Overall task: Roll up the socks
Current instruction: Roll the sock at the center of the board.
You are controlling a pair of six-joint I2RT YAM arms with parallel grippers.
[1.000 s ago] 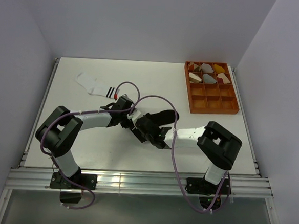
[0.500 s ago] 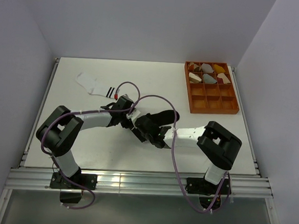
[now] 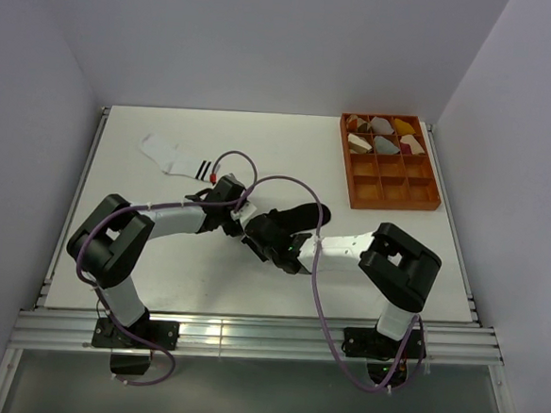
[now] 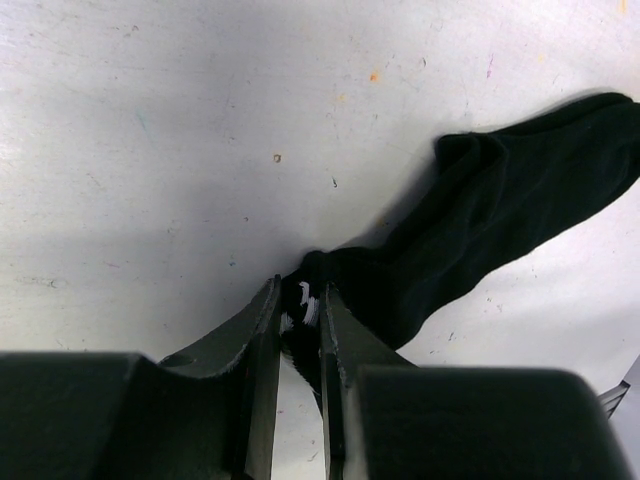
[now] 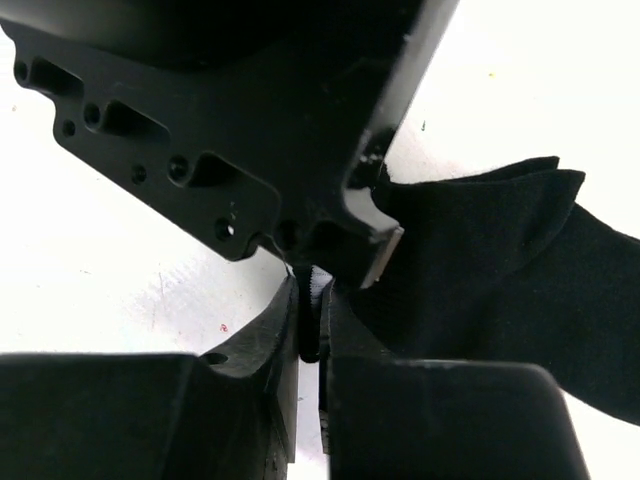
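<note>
White table [image 3: 289, 151] holds black sock [image 4: 500, 210] in middle, white sock [image 3: 175, 157] far back left. Left claw [image 4: 300, 300] pinches black sock's striped end. Right claw [image 5: 310, 300] squeezes same end, just beside.

The black sock [image 3: 301, 213] lies stretched out in the middle, toe end toward the far right, its white-striped cuff end squeezed narrow. The white sock [image 3: 170, 154], with two black cuff stripes, lies flat at the far left, well apart.
</note>
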